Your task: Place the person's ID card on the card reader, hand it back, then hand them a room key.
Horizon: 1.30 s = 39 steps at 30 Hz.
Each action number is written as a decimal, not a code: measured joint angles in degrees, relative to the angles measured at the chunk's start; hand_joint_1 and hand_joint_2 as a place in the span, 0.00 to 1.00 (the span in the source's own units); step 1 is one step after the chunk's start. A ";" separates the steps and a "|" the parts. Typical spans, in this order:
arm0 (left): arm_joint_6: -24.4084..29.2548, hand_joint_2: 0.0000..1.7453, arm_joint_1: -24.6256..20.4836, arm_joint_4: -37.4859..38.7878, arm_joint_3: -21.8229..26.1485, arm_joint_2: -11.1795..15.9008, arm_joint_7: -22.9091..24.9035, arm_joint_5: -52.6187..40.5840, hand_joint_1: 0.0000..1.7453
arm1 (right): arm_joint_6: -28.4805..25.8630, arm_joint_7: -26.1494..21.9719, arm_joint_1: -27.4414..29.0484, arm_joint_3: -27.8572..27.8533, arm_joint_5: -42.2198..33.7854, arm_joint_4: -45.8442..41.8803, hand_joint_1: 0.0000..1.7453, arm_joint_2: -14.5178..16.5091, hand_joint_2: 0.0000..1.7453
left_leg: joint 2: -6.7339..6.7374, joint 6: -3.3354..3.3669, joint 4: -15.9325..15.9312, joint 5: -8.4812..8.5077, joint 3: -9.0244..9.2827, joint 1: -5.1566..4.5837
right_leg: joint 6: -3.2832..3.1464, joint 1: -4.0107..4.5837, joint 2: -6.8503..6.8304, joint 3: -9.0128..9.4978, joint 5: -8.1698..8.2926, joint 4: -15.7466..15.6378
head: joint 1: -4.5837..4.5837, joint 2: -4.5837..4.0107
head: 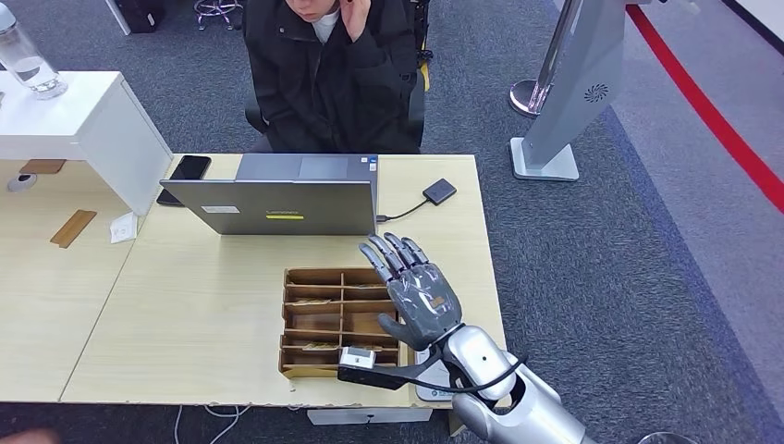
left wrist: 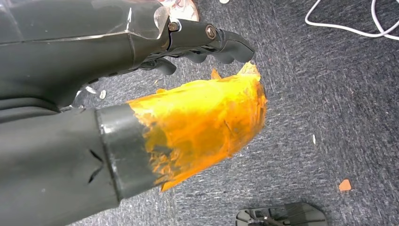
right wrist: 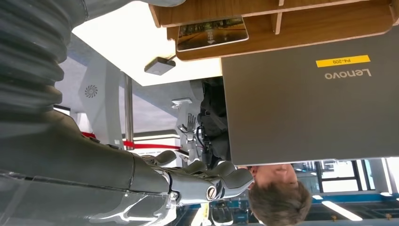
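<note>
My right hand hovers over the right side of the brown wooden tray with compartments, on the near part of the light wooden desk. Its fingers are stretched out and spread apart, pointing to the far side, and they hold nothing. My left hand hangs down over the grey carpet floor; its dark fingers are stretched out, with nothing between them that I can see, beside its thumb covered with orange tape.

Some compartments contain flat cards, which I judge to be the room keys; one printed card lies in a compartment near the grey closed-back laptop. The small black square device on a cable, at the far right of the desk, is probably the card reader. I do not see the ID card anywhere. The person in the dark jacket sits behind the laptop with a hand raised near the head, not offering anything. So I cannot tell which step is finished; my judgement is that taking a room key is the next work.
</note>
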 joint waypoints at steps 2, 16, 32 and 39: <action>0.00 0.00 0.00 0.00 0.01 0.00 0.02 -0.01 0.00 | 0.02 0.06 -0.01 0.01 -0.04 0.16 0.08 0.01 1.00 | 0.00 0.00 0.00 0.00 0.00 0.00 | 0.00 0.00 0.00 0.00 0.00 0.00 | -0.01 0.00; -0.11 0.00 -0.06 0.00 -0.04 0.00 0.11 -0.50 0.00 | 0.63 0.50 -0.30 0.03 -0.56 1.42 0.08 0.69 1.00 | 0.00 0.00 0.00 0.00 0.00 0.00 | 0.00 0.00 0.00 0.00 0.00 0.00 | 0.00 0.00; -0.44 0.00 -0.14 0.00 -0.06 0.00 0.16 -0.86 0.00 | 1.16 0.71 -0.87 0.07 -0.68 4.47 0.12 1.58 1.00 | 0.00 0.00 0.00 0.00 0.00 0.00 | 0.00 0.00 0.00 0.00 0.00 0.00 | -0.01 0.00; -0.48 0.00 -0.15 0.00 -0.06 -0.02 0.20 -0.99 0.00 | 1.31 0.73 -1.04 0.07 -0.74 5.27 0.14 1.90 1.00 | 0.00 0.00 0.00 0.00 0.00 0.00 | 0.00 0.00 0.00 0.00 0.00 0.00 | 0.00 0.00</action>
